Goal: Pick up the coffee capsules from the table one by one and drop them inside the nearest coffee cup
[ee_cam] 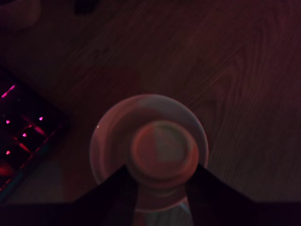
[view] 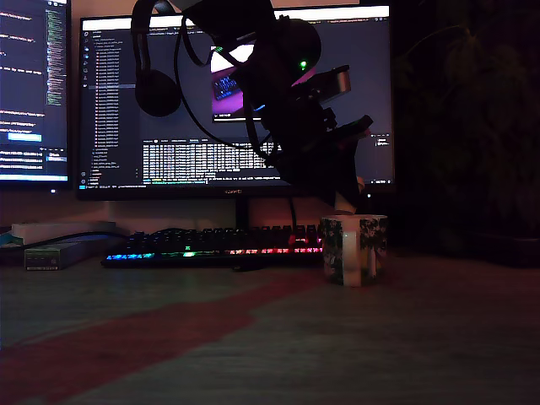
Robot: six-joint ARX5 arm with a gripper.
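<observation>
The white coffee cup with dark green leafy patches stands on the table, in front of the keyboard's right end in the exterior view. My gripper hangs just above its rim, at the end of the dark arm. In the wrist view the gripper is shut on a round coffee capsule, with a dark finger on either side. The capsule sits directly over the cup's open mouth, whose rim rings it. No other capsules show on the table.
A backlit keyboard lies behind the cup. Two lit monitors stand at the back, with headphones hanging in front. Flat boxes lie at the exterior view's left. A reddish band crosses the table.
</observation>
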